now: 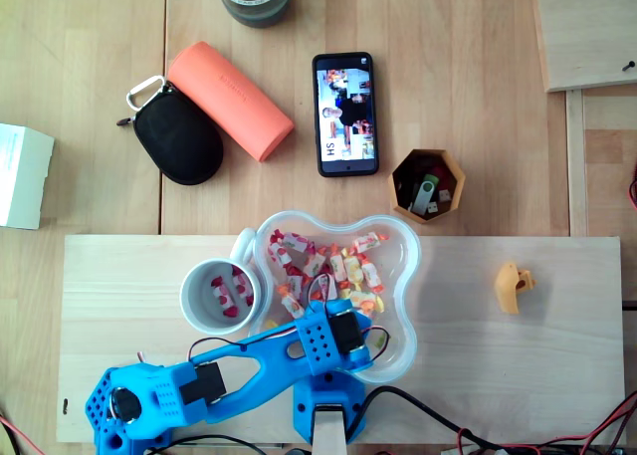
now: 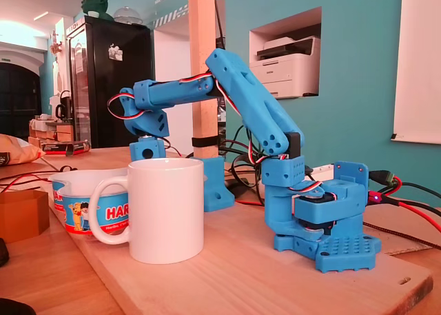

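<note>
Reaching over the near edge of the bowl (image 1: 406, 276), the blue arm carries its gripper (image 1: 336, 314) low above the candies (image 1: 333, 266). In the overhead view the wrist block covers the fingers. In the fixed view the gripper (image 2: 147, 149) drops behind the mug (image 2: 169, 211), so I cannot tell whether the jaws are apart or together, or whether they grip anything.

The candies, wrapped in red, white and yellow, lie heaped in the left and middle of the clear, lobed bowl. The bowl stands on the board (image 1: 498, 375), just right of the mug (image 1: 191, 298) and touching it or nearly so. A few red and white candies lie inside the mug, whose handle points to the far side in the overhead view. In the fixed view the bowl (image 2: 76, 198) shows as a printed tub behind the mug.

A small yellow piece (image 1: 513, 286) lies well apart on the right of the board. Beyond the board, on the table, are a phone (image 1: 346, 114), a wooden cup (image 1: 400, 198) of small gadgets to its right, and an orange case (image 1: 231, 100) touching a black pouch (image 1: 177, 141) to its left.
</note>
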